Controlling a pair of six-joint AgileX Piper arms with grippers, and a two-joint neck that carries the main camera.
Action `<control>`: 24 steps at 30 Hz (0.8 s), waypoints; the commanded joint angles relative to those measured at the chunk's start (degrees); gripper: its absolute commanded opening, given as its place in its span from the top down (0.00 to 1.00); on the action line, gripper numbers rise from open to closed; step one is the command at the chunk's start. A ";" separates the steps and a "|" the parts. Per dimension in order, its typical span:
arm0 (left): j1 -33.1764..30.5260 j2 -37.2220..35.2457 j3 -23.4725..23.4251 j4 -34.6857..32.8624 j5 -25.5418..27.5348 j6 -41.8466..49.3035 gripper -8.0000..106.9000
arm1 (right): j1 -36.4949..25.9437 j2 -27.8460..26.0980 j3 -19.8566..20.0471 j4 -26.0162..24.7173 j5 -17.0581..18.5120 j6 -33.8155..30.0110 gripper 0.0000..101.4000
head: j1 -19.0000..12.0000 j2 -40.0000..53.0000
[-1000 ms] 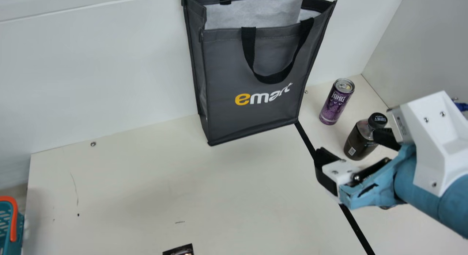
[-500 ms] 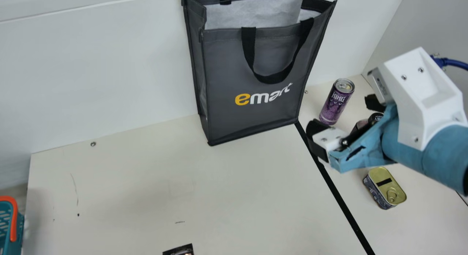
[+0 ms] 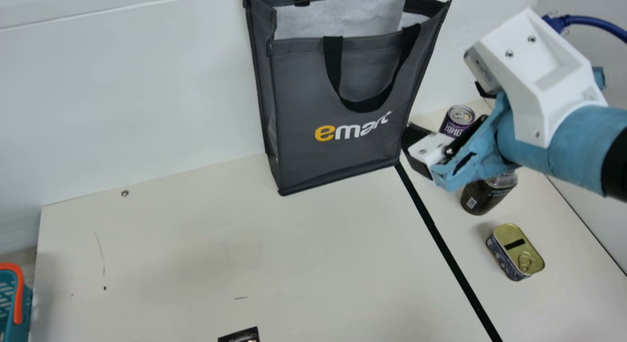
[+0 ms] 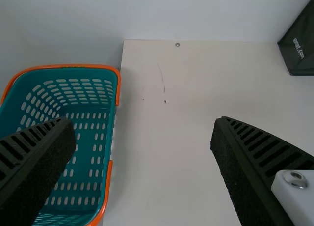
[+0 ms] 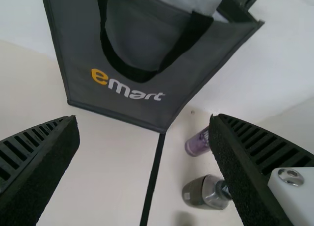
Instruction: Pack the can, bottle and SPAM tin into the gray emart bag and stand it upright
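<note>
Main view, right of frame: can [image 3: 459, 117], bottle [image 3: 482, 199] and tin [image 3: 516, 251] sit right of the upright bag [image 3: 303, 92]. Right jaws and left jaws are parted, empty. If the can is next, straddle it squarely, clear of the bottle, then squeeze gently.

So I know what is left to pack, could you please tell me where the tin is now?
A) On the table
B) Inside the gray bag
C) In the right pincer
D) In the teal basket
A: the tin lies on the table, its pull-ring lid facing up.
</note>
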State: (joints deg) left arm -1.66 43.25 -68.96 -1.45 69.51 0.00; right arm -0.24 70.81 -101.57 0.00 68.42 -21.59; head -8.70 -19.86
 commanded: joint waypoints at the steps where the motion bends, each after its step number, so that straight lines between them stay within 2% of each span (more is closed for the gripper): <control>1: 0.00 0.00 0.00 0.00 0.00 0.00 0.15 | -0.04 1.56 -2.83 0.43 0.64 -2.19 0.06 | -1.30 -0.14; 9: 0.00 0.00 0.00 0.00 0.00 0.00 0.15 | -0.21 6.57 -9.36 1.69 1.49 -8.58 0.06 | -1.30 -0.14; 24: 0.00 0.00 0.00 0.00 0.00 0.00 0.15 | -0.12 14.00 -16.67 4.34 1.49 -18.53 0.06 | -1.30 -0.14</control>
State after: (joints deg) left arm -1.66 43.25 -68.96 -1.45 69.51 0.00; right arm -0.25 84.33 -117.79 4.22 69.94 -39.36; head -8.70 -19.86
